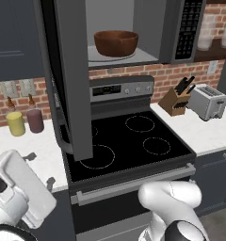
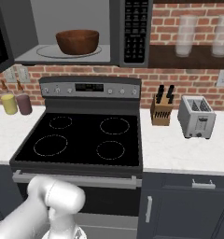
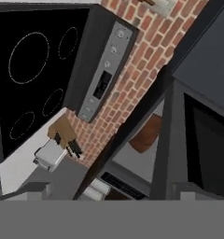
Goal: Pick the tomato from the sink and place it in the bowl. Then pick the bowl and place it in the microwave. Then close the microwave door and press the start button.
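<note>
Bowl (image 1: 116, 43) sits inside the microwave (image 2: 86, 32) on its turntable, above the black stove (image 2: 81, 140). Microwave door (image 1: 70, 80) hangs wide open, jutting out over the stove's left side. Knife block (image 2: 161, 111) and toaster (image 2: 196, 116) stand on the right counter (image 2: 179, 154). Claw's opening I cannot tell

A: Where is the arm?
B: Low in front of the base. In the left base view a rounded white link with a dark joint (image 1: 173, 214) rises at the lower right, and a white boxy hand section (image 1: 18, 190) sits at the lower left.
A: And from the other side?
B: A white elbow link (image 2: 55, 200) curves up at the lower left.
A: The gripper?
B: Cannot tell whether its jaws are parted or closed
</note>
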{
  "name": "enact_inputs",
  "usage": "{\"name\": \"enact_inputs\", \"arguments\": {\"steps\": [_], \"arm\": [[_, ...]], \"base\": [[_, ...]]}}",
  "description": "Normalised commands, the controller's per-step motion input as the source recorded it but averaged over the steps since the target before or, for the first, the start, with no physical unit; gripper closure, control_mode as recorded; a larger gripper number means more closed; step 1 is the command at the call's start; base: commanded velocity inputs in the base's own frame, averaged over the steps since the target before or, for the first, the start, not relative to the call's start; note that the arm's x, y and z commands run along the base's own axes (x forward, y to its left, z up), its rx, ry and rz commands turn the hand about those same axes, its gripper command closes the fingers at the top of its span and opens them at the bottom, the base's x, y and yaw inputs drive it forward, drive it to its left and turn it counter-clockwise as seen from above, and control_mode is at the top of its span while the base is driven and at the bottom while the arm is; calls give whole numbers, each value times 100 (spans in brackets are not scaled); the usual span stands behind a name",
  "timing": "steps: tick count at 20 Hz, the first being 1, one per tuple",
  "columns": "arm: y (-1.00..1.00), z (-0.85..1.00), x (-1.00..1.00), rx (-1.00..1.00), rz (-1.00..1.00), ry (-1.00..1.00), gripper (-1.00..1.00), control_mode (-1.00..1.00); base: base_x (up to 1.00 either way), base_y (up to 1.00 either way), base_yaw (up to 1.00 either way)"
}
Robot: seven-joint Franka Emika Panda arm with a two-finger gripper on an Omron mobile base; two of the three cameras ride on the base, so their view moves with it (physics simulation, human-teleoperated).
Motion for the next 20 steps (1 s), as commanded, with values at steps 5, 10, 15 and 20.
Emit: {"name": "enact_inputs", "arguments": {"steps": [5, 10, 15, 20], "arm": [[2, 89, 7, 0, -31, -11, -100, -100], [-41, 64, 0, 0, -23, -18, -100, -100], [-65, 37, 0, 0, -9, -17, -100, -100], [-88, 3, 1, 0, -2, -4, -100, -100]], "base": [[0, 0, 0], [0, 0, 0], [0, 0, 0], [0, 0, 0]]}}
